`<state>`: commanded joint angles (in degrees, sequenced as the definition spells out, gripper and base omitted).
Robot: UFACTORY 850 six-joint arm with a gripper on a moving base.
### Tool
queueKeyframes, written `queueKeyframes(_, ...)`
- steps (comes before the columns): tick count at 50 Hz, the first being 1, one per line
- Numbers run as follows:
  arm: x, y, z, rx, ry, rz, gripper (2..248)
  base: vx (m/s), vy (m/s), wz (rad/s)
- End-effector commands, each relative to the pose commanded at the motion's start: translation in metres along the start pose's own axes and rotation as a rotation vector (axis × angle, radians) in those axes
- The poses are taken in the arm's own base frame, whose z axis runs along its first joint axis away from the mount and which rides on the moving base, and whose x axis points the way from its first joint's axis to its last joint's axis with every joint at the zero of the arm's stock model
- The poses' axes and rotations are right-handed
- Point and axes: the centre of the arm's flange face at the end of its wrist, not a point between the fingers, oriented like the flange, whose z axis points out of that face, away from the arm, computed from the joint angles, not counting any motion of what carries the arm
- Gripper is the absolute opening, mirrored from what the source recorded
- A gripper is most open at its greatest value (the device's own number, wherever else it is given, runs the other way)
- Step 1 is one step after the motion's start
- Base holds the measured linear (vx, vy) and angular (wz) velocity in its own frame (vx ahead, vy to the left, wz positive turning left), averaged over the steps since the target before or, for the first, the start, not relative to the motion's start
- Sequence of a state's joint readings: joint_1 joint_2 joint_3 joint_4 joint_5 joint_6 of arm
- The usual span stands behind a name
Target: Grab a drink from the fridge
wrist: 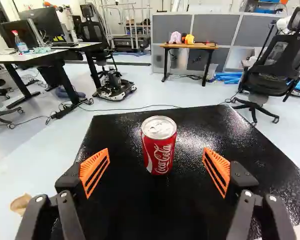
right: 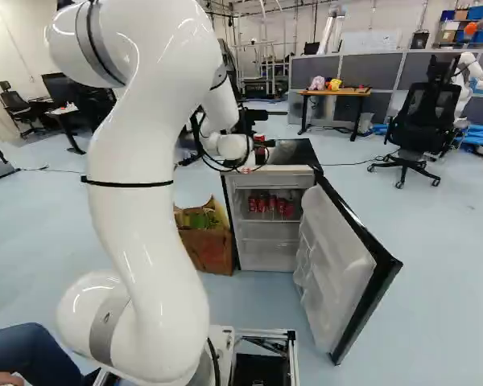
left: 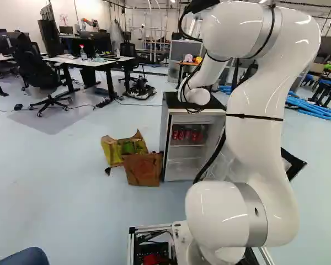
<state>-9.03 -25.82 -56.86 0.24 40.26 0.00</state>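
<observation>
Behind everything, you have grey partitions point(wrist: 212, 30) running across the far side of the room, with a wooden desk point(wrist: 190, 45) in front of them. Your white arm point(right: 137, 177) rises from its base joint and bends over toward the fridge point(right: 267, 241), its far end above the fridge's black top. The fridge faces you with its door point(right: 334, 265) swung wide open, out to the right in the right base view, its pale inner side showing. Off to the right of that view, you have a black office chair point(right: 419, 121) on the floor.

On the floor beside the fridge, at its left in the left base view, you can see a yellow-green bag point(left: 115, 150) and a brown bag point(left: 143, 169) close together. Your hand point(right: 258, 145) is over the fridge's top, its two fingers wide apart with orange pads point(wrist: 96, 167) facing each other, clamped on nothing. A red drink can point(wrist: 159, 145) stands upright on the black top, ahead of the hand and in line with the gap, touching neither pad. More red cans point(right: 271, 204) stand inside the fridge, in a row on the upper shelf.
</observation>
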Motion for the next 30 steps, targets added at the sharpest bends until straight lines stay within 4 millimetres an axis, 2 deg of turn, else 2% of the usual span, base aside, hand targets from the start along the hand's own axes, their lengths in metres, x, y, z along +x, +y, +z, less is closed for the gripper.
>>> queueKeyframes(15, -0.006, 0.006, -0.029, -0.009, -0.017, 0.003, 247, 0.000, 0.000, 0.000)
queueKeyframes(30, -0.011, 0.022, -0.050, -0.037, -0.027, 0.013, 247, 0.000, 0.000, 0.000)
